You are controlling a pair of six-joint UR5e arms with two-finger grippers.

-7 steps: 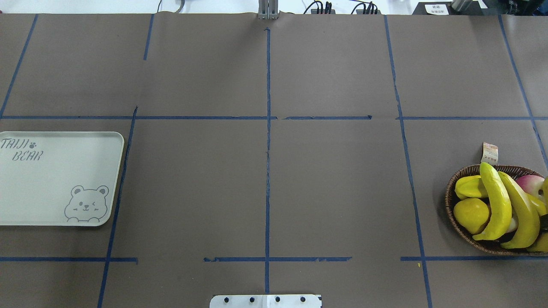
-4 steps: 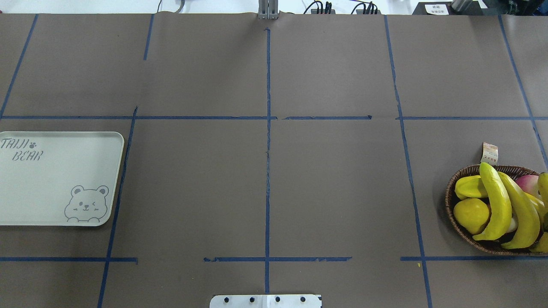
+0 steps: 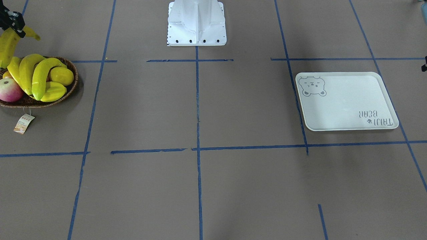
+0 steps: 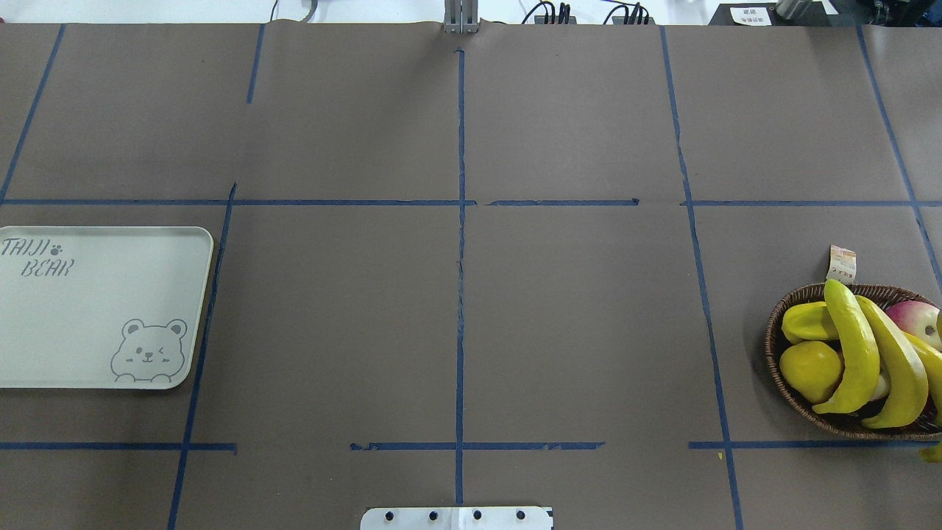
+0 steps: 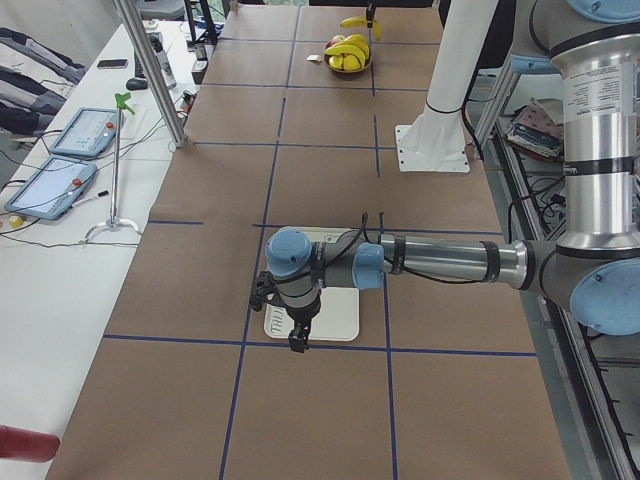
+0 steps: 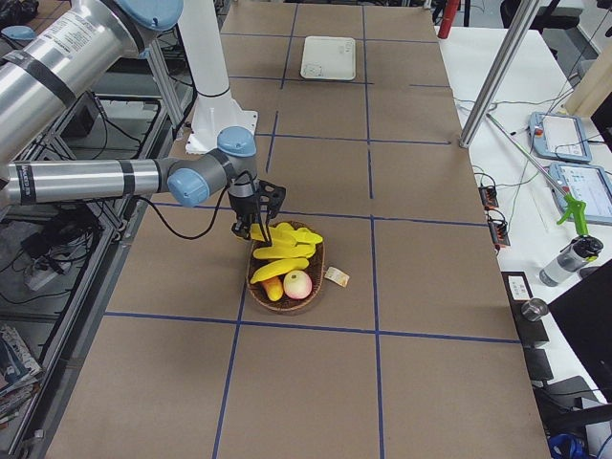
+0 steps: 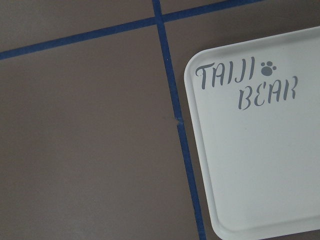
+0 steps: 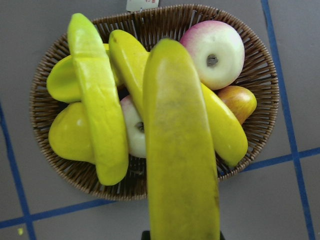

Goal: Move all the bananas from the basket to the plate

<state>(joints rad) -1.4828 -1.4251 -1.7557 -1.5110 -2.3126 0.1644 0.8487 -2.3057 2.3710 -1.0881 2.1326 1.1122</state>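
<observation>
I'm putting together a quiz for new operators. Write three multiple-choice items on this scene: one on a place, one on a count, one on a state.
1. Where on the table does the basket stand?
A. At its end on the robot's right.
B. At its middle.
C. At its end on the robot's left.

2. How many bananas lie on the plate?
A. Four.
B. None.
C. Two.

3. What is the right hand doing?
A. Resting on the table.
B. Hanging empty over the plate.
C. Holding a banana above the basket.

Answers:
1 A, the overhead view has it at the right edge.
2 B, its surface is bare.
3 C, the right wrist view has the banana near the lens with the basket below.
</observation>
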